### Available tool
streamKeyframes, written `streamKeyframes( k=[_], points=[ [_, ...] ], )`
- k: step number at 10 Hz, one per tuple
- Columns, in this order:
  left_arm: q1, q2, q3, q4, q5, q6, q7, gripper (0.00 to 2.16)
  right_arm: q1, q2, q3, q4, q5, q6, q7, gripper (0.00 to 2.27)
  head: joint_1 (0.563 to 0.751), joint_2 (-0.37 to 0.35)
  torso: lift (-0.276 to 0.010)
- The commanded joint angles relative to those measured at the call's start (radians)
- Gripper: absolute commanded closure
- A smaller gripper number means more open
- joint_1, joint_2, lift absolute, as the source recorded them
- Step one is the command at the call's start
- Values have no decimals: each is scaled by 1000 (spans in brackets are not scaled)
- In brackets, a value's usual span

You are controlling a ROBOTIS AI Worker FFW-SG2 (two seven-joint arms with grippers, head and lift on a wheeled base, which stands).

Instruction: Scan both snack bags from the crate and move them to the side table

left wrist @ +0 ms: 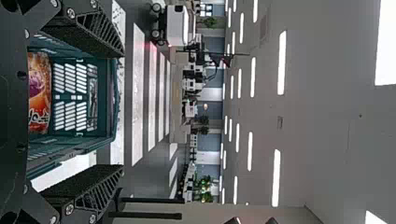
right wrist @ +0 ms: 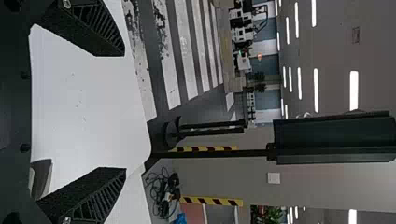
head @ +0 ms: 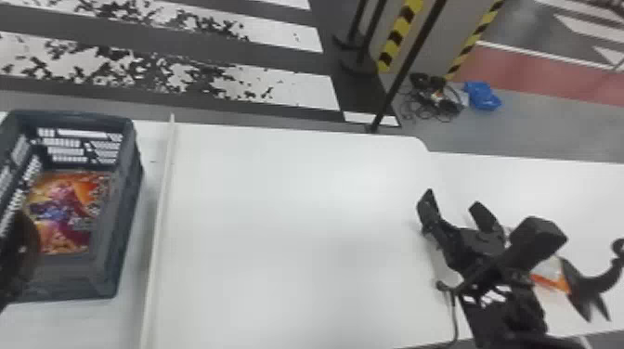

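In the head view my left gripper's dark arm part [head: 18, 255] overlaps the near left side of the grey crate [head: 127, 209]. An orange-red snack bag [head: 69, 209] lies on the crate's floor; I cannot tell if another is beneath it. My right gripper [head: 452, 204] is over the right part of the white table, fingers apart and holding nothing. The left wrist view has my left gripper [left wrist: 123, 111] open, the crate [left wrist: 113, 93] and snack bag [left wrist: 39, 93] beyond its fingers. Open too is my right gripper [right wrist: 125, 112] in the right wrist view, with white tabletop past it.
A raised pale strip [head: 160, 218] runs between the crate and the white table [head: 288, 222]. At the far right, a black curved object [head: 587, 287] stands close to an orange-and-white item [head: 552, 282]. Behind the table's far edge rises a thin black pole [head: 404, 69].
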State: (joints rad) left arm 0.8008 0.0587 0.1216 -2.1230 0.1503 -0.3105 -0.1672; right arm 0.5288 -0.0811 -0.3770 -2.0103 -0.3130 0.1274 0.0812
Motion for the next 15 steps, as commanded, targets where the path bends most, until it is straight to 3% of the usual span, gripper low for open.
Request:
streamKeyframes(
  k=[1, 5, 7, 12, 13, 15],
  points=[
    [0, 0, 0, 0, 0, 0, 0, 161, 43, 20, 73, -4, 57, -107, -1, 53, 695, -248, -75],
    [-11, -5, -14, 18, -8, 3, 0, 161, 111, 50, 265, 24, 201, -278, -57, 53, 695, -123, -75],
    [-14, -7, -17, 26, -11, 6, 0, 161, 151, 50, 342, 58, 212, -349, -101, 53, 695, -56, -75],
    [-26, -8, -37, 35, -28, 18, -3, 161, 172, 49, 414, 82, 253, -462, -140, 39, 695, 10, -75],
    [-23, -8, -33, 18, -20, 34, -6, 157, 174, 47, 417, 84, 253, -462, -140, 39, 695, 18, -75],
    [-25, -7, 1, -74, -8, 178, -15, 161, 174, 41, 423, 91, 255, -459, -140, 43, 695, 27, -75]
  ],
)
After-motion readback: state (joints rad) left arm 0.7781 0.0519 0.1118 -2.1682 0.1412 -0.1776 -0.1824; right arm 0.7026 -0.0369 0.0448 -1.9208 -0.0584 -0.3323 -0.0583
